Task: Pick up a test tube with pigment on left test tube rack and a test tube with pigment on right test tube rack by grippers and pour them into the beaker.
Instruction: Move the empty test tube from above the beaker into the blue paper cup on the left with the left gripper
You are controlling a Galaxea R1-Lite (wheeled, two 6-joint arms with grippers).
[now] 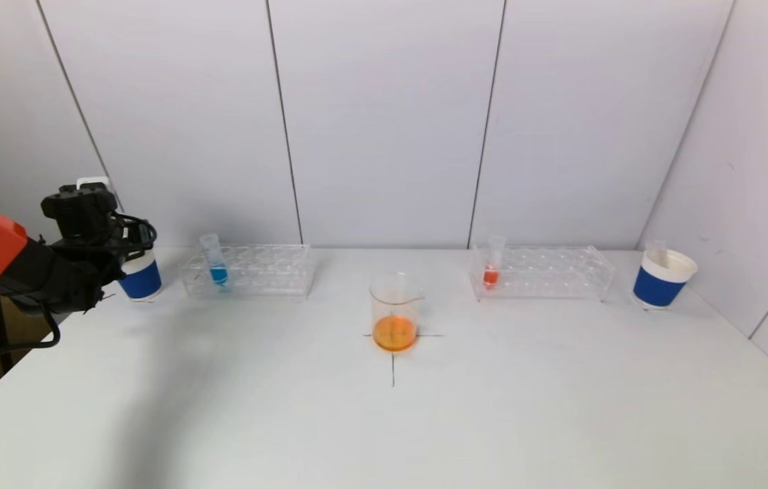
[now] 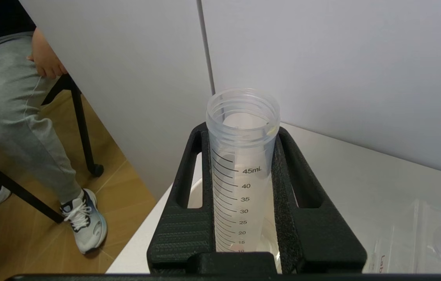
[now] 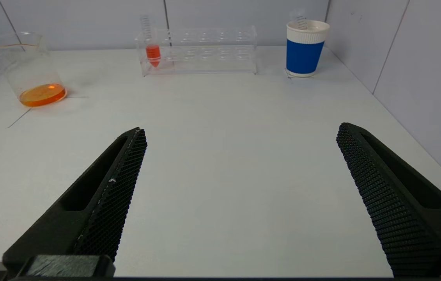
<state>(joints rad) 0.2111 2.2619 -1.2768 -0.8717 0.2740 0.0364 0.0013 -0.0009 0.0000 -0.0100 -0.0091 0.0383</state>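
My left gripper (image 2: 241, 130) is shut on a clear, empty graduated test tube (image 2: 241, 175), held upright over a white-rimmed blue cup (image 1: 141, 277) at the table's far left. The left test tube rack (image 1: 248, 272) holds a tube with blue pigment (image 1: 215, 261). In the right rack (image 1: 540, 272) stands a tube with red pigment (image 1: 492, 265). The beaker (image 1: 394, 312) at the table's centre has orange liquid in its bottom. My right gripper (image 3: 241, 128) is open over bare table near the front, holding nothing, and is out of the head view.
A second blue cup (image 1: 662, 278) stands right of the right rack, with an empty tube (image 3: 300, 19) in it. White wall panels close off the back and right side. A seated person's legs (image 2: 13, 117) show beyond the table's left edge.
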